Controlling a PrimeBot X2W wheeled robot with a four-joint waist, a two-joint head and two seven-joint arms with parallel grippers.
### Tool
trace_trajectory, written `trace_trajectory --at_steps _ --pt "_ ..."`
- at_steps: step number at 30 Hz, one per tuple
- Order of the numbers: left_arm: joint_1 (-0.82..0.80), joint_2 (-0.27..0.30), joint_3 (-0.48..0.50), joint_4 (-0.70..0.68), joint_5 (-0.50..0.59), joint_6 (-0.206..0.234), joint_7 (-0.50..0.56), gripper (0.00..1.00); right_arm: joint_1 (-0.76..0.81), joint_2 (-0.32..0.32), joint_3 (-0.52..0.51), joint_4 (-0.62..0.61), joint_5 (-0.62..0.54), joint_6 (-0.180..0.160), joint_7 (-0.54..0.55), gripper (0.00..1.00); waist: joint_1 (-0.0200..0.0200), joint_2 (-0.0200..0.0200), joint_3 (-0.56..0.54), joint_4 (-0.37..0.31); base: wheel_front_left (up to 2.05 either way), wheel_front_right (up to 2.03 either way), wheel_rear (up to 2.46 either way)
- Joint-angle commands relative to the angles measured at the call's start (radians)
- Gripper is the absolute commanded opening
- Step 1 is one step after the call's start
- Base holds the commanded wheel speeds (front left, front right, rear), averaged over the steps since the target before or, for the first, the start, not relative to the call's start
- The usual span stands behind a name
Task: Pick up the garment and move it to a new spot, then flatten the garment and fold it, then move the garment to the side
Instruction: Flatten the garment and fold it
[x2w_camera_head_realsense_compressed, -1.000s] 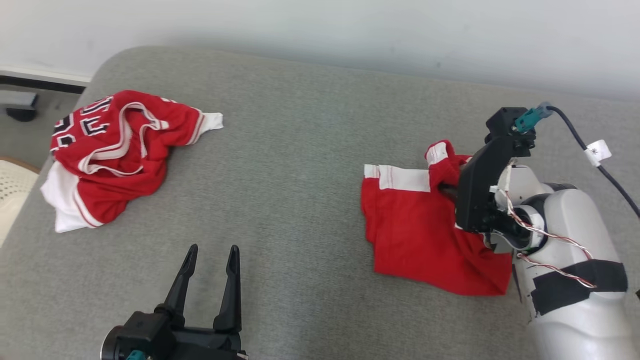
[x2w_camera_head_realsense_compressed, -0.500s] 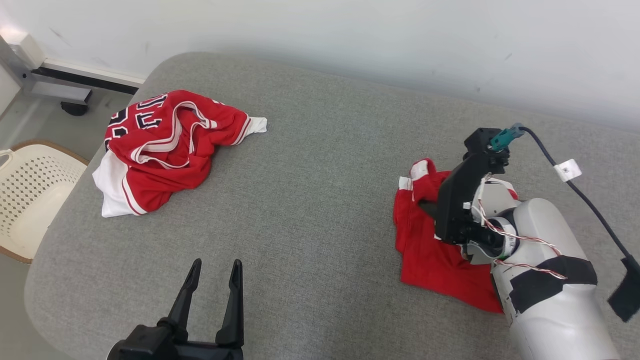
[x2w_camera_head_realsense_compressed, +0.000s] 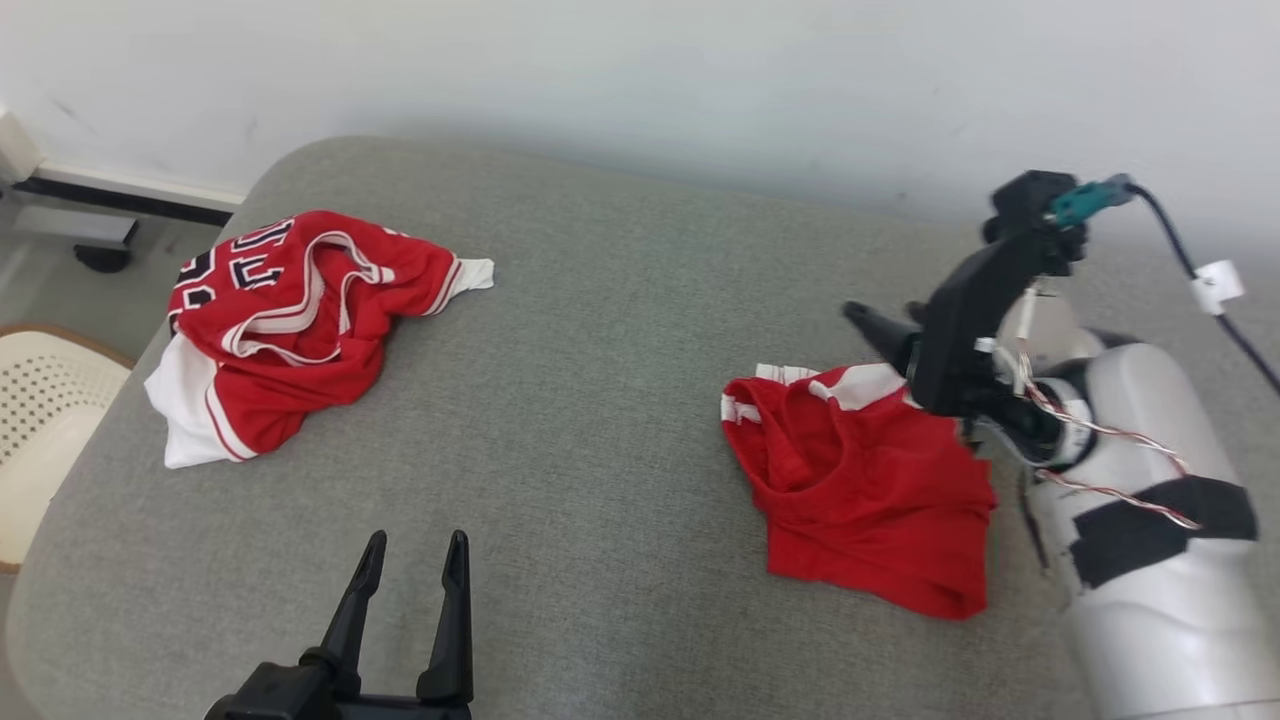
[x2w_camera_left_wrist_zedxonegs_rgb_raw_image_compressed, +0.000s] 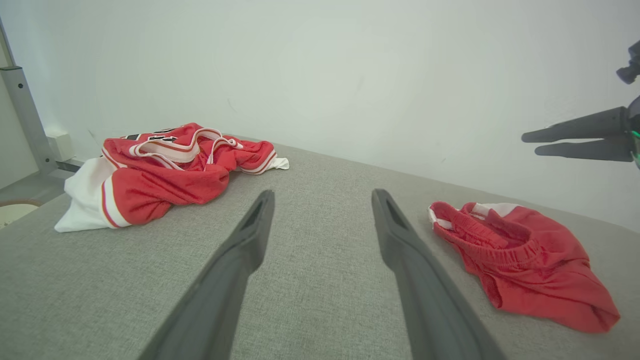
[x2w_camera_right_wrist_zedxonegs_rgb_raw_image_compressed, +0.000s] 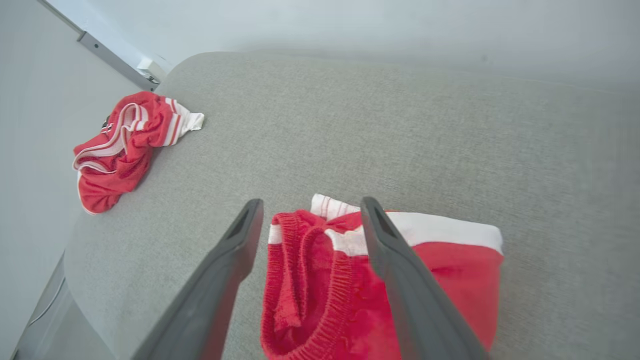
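Note:
Red shorts (x2w_camera_head_realsense_compressed: 860, 480) with white trim lie crumpled on the right of the grey cushion (x2w_camera_head_realsense_compressed: 600, 330); the elastic waistband shows in the left wrist view (x2w_camera_left_wrist_zedxonegs_rgb_raw_image_compressed: 520, 255) and in the right wrist view (x2w_camera_right_wrist_zedxonegs_rgb_raw_image_compressed: 320, 300). My right gripper (x2w_camera_head_realsense_compressed: 880, 312) hangs open just above their far edge, with nothing between its fingers (x2w_camera_right_wrist_zedxonegs_rgb_raw_image_compressed: 311, 202). It also juts in from the right of the left wrist view (x2w_camera_left_wrist_zedxonegs_rgb_raw_image_compressed: 530, 142). A bunched red and white jersey (x2w_camera_head_realsense_compressed: 300, 330) with black numbers lies at the far left (x2w_camera_left_wrist_zedxonegs_rgb_raw_image_compressed: 165, 170) (x2w_camera_right_wrist_zedxonegs_rgb_raw_image_compressed: 120, 150). My left gripper (x2w_camera_head_realsense_compressed: 416, 540) is open and empty over the front edge (x2w_camera_left_wrist_zedxonegs_rgb_raw_image_compressed: 322, 192).
A pale perforated basket (x2w_camera_head_realsense_compressed: 40, 420) stands on the floor left of the cushion. A white wall runs behind. A black cable with a white tag (x2w_camera_head_realsense_compressed: 1210, 290) trails off my right wrist. Bare grey cushion lies between the two garments.
My right gripper has let go of the red shorts and risen above them; the shorts now lie crumpled on the cushion. The head camera has shifted. The left gripper stays open.

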Motion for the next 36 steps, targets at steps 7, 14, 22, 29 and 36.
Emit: trace_trajectory --at_steps 7,14,22,29,36 --pt "-0.002 -0.005 0.002 -0.017 0.015 0.0 -0.003 1.0 0.139 -0.055 -0.033 -0.069 -0.137 -0.002 0.026 0.42 0.0001 0.0 0.006 -0.037 0.0 0.0 0.0" --pt "-0.022 -0.017 -0.003 -0.006 0.018 -0.012 -0.003 1.0 0.206 -0.019 0.022 -0.069 -0.193 -0.002 -0.029 0.0 0.0001 0.0 0.022 -0.01 0.0 0.0 0.0" --pt "-0.02 -0.038 -0.007 0.009 0.019 -0.022 -0.004 1.0 0.18 0.009 0.054 -0.003 -0.217 -0.002 -0.056 0.0 0.0001 0.0 0.036 0.044 0.0 0.0 0.0" --pt "-0.014 -0.051 -0.002 0.016 0.02 -0.031 -0.004 1.0 0.124 0.018 0.017 0.091 -0.235 -0.002 -0.105 0.0 0.0001 0.0 0.05 0.085 0.0 0.0 0.0" --pt "-0.014 -0.061 0.0 0.023 0.021 -0.041 -0.004 1.0 0.077 0.019 0.027 0.175 -0.204 -0.002 -0.153 0.0 0.0001 0.0 0.054 0.108 0.0 0.0 0.0"
